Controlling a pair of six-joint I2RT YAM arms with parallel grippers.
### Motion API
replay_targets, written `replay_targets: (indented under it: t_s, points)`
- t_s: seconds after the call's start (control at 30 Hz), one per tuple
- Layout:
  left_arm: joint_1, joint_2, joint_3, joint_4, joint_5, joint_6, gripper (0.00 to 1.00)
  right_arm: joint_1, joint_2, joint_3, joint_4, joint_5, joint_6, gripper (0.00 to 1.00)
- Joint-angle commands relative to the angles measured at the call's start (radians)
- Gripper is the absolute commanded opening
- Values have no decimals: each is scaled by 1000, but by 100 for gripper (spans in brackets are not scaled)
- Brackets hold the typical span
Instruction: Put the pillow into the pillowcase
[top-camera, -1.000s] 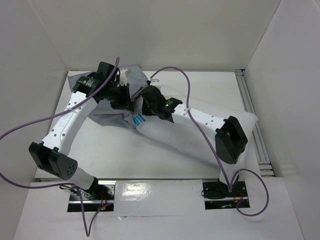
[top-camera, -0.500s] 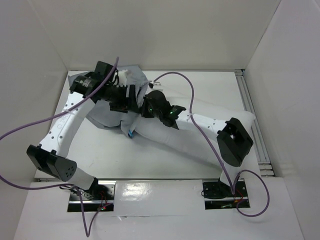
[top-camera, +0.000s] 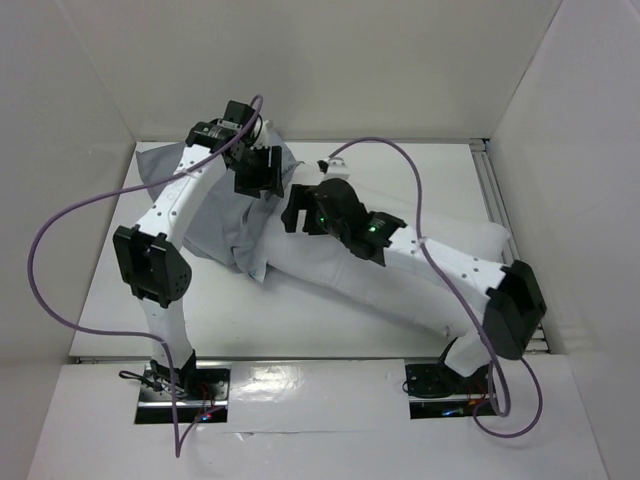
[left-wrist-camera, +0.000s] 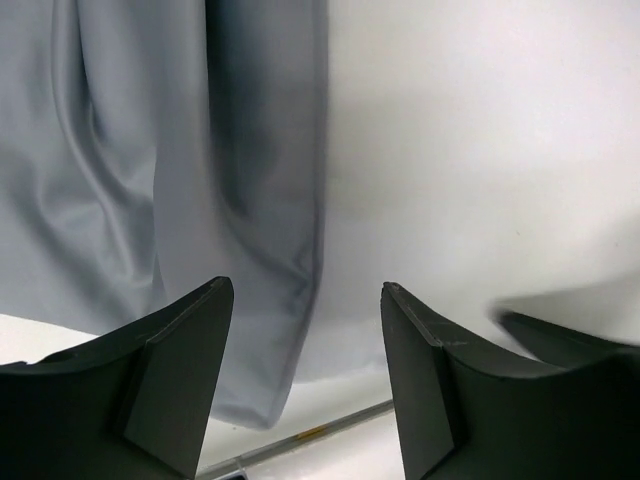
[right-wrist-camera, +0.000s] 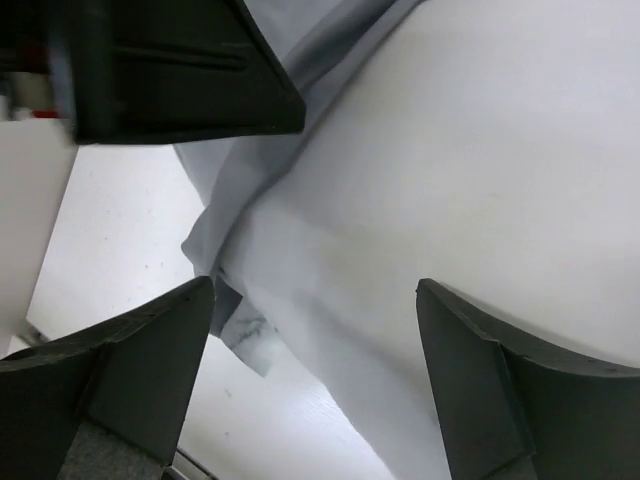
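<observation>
As pillowcase (top-camera: 215, 215) now drapes further over pillow (top-camera: 380, 292), left fingers (left-wrist-camera: 180, 370) parted

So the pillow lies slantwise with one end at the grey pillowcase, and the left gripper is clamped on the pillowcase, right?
No: the left gripper is open over the pillowcase, gripping nothing, as the left wrist view shows. The pillow does lie slantwise with one end at it.
</observation>
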Motion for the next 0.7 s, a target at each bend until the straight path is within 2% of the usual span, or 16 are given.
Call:
replay_targets:
  t_s: [0.0,0.13,0.23,0.47,0.53,0.6,0.63,0.67]
  points:
    - [-11,26,84,24,-11,6,73,7,-149,-30,-140,164,-25,91]
    - [-20,104,150,24,-20,18,74,7,-250,-50,-260,296,-25,94]
    - [-47,155,178,24,-94,32,74,-36,-273,-39,-352,368,-16,98]
    - [-69,242,228,15,-174,32,73,-290,-273,-30,-415,212,-65,99]
    - [-69,273,258,15,-210,3,64,-333,-249,-30,-406,145,-94,99]
    - [-69,285,267,25,-244,-6,49,-369,-224,-30,-417,109,-126,99]
    - [-69,296,297,26,-244,-6,33,-369,-192,-45,-417,99,-137,99]
    - [-69,296,310,26,-244,-6,23,-369,-174,-65,-417,98,-137,96]
